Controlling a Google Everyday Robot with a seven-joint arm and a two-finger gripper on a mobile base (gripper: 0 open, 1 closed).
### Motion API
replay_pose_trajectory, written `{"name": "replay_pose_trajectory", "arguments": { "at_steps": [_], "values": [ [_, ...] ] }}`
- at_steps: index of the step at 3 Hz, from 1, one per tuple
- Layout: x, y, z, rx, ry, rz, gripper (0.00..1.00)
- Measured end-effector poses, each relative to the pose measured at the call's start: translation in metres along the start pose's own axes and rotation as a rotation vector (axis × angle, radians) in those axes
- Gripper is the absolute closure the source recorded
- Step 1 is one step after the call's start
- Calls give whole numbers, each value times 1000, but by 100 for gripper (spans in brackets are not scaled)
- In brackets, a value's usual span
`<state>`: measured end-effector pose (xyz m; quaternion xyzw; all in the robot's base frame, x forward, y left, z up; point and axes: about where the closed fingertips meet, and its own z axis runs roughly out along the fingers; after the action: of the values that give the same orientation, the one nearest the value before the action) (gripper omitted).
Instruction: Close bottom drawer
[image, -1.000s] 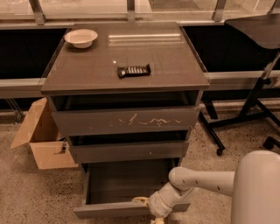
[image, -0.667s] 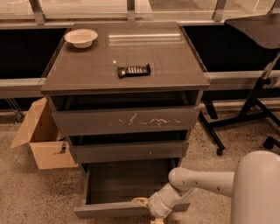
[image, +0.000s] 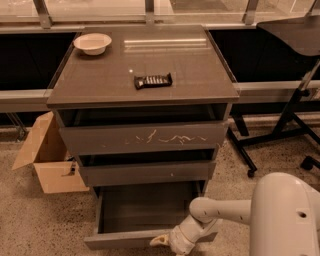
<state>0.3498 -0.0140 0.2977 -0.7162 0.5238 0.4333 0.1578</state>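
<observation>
The bottom drawer (image: 125, 239) of the dark grey-brown cabinet stands pulled far out, its empty inside showing and its slim plain front near the lower edge of the view. My gripper (image: 161, 241) is at the drawer's front edge, right of its middle, at the end of the white arm (image: 220, 212) that reaches in from the lower right. A pale fingertip (image: 159, 240) shows against the front's top rim. Above it are the middle drawer (image: 147, 172) with a small white speck and the tall top drawer (image: 145, 137) with white scratches, both slightly out.
A white bowl (image: 92, 43) and a dark snack bar (image: 153, 80) lie on the cabinet top (image: 190, 65). An open cardboard box (image: 45, 160) stands on the floor at the left. A black stand with wheeled legs (image: 280, 130) is at the right.
</observation>
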Motion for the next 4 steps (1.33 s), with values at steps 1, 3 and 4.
{"name": "replay_pose_trajectory", "arguments": {
  "at_steps": [1,3,4],
  "values": [
    [37,-3,25,-27,24,59,48],
    [58,-10,37,-29,40,99,94],
    [61,-10,36,-24,44,106,100]
  ]
}}
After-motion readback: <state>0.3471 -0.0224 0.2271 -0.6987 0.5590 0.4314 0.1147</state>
